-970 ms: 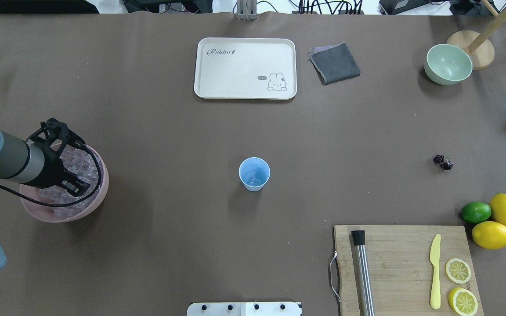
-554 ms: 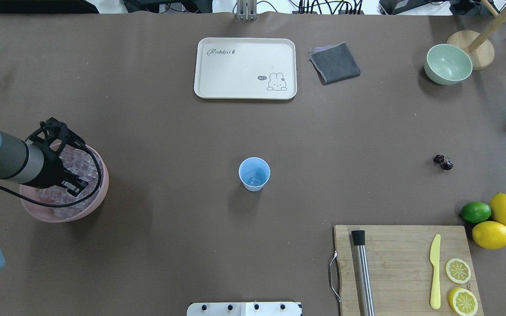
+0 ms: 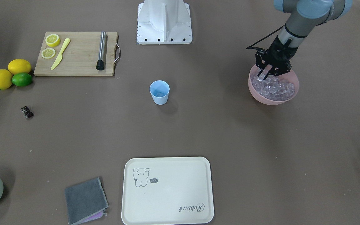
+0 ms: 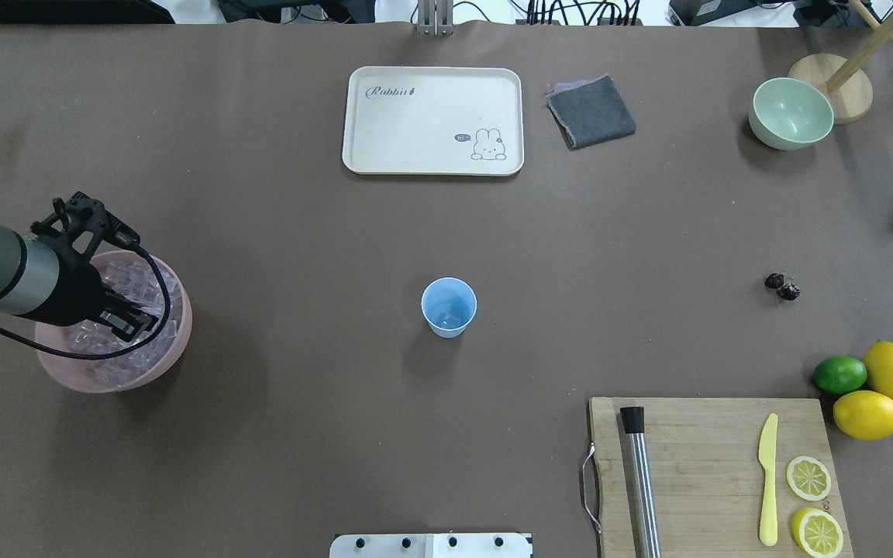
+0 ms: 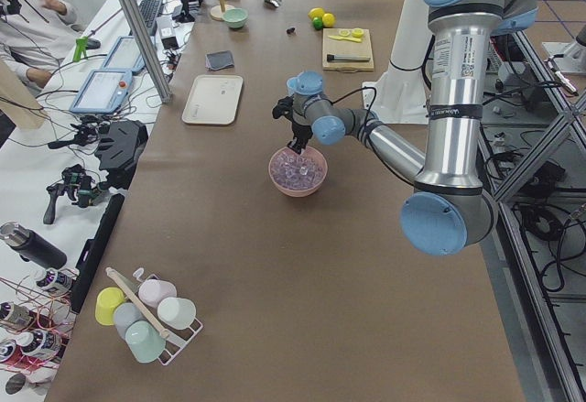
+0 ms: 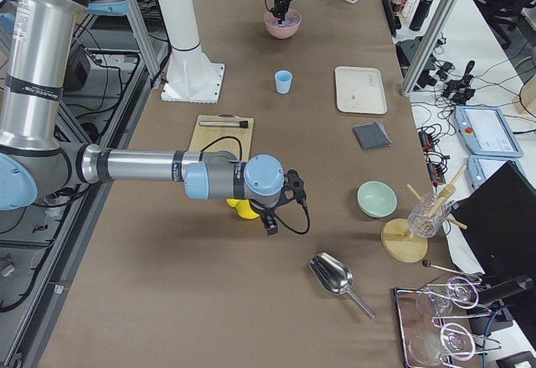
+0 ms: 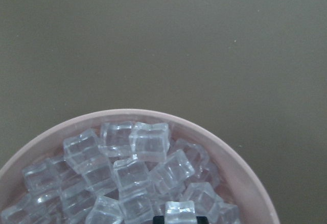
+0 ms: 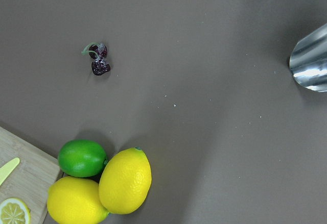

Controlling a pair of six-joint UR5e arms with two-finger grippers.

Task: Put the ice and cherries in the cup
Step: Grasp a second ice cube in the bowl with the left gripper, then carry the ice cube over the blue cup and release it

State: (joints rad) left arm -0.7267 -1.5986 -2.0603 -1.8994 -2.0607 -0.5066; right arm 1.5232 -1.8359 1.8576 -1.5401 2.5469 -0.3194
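Saw left end effector [image 3: 263, 76] pinched on one ice cube [image 7: 180, 212] just above the pink bowl [image 3: 273, 100], likely for carrying to the cup [image 3: 159, 93] mid-bench [image 3: 230, 131], cherries [image 3: 27, 112] loose near the lemons [image 3: 19, 66]; couldn't tell right end effector's opening.

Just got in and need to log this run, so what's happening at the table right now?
The left gripper is just above the pink bowl, apparently pinching one cube of ice. The blue cup stands mid-table with a little ice in it. The cherries lie on the table, apart from the cup. The right gripper hangs above the table near the lemons; whether it is open cannot be told.
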